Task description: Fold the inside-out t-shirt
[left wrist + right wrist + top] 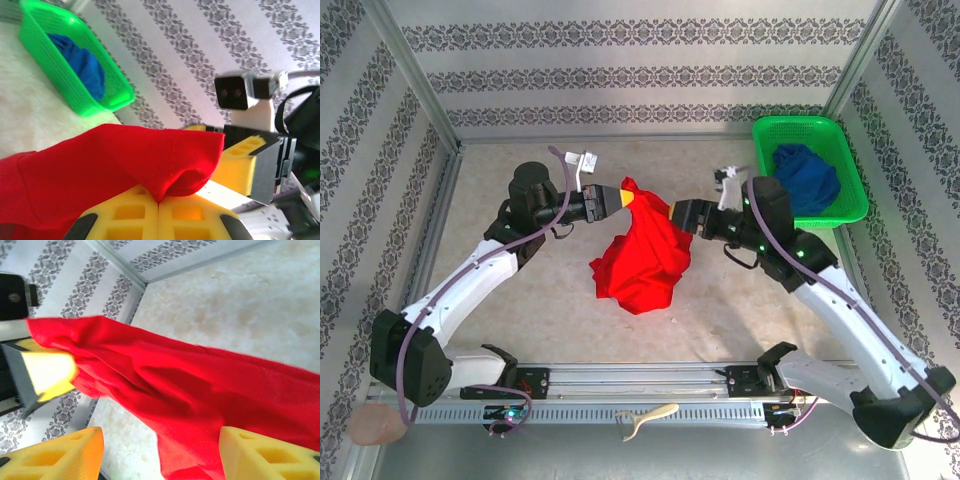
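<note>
**Item:** red t-shirt point(642, 262), centre of the top frame.
**Condition:** bunched, hanging from one pinched edge; the lower part appears to rest on the desk point(520, 300).
**Left claw** point(626, 197): clenched on that edge.
**Right claw** point(674, 212): released, fingers apart around the cloth, gripping nothing.
**Progress:** you have no fold made and nothing laid flat. Spreading, any turning right-side-out and every fold remain, by my reading.
**Upper right:** green basket point(767, 140) holding a blue garment point(807, 178), apart from both claws.

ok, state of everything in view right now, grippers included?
left gripper: shut, pinching the t-shirt's edge.
right gripper: open, cloth between its fingers, not clamped.
t-shirt: unfolded, hanging bunched from the left gripper.
green basket: upright, far right of table.
blue garment: crumpled inside the green basket.
</note>
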